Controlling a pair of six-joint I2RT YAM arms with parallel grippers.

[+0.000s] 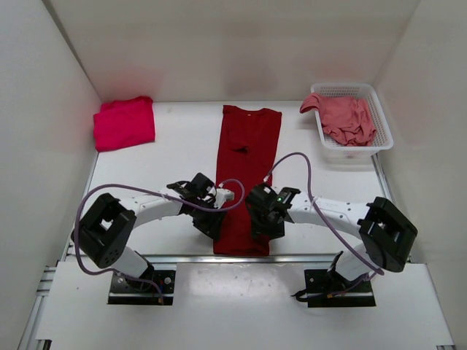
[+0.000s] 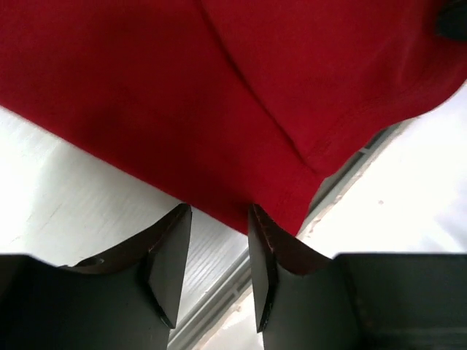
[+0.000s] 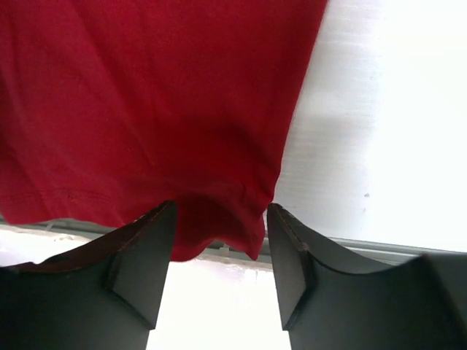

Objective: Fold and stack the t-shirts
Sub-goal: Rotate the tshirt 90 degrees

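L gripper [image 2: 217, 221] and R gripper [image 3: 221, 217] part-open astride hem of crimson t-shirt [image 1: 246, 171], nothing gripped; we should pinch both corners evenly, lift together.

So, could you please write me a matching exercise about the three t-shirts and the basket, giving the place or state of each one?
Things:
1. bright pinkish-red t-shirt
2. dark crimson t-shirt
3. salmon pink t-shirt
4. white basket

Places or states:
A. crumpled inside the white basket
B. folded, at the far left
C. standing at the far right
D. spread out long in the middle

Pairs: 1-B, 2-D, 3-A, 4-C
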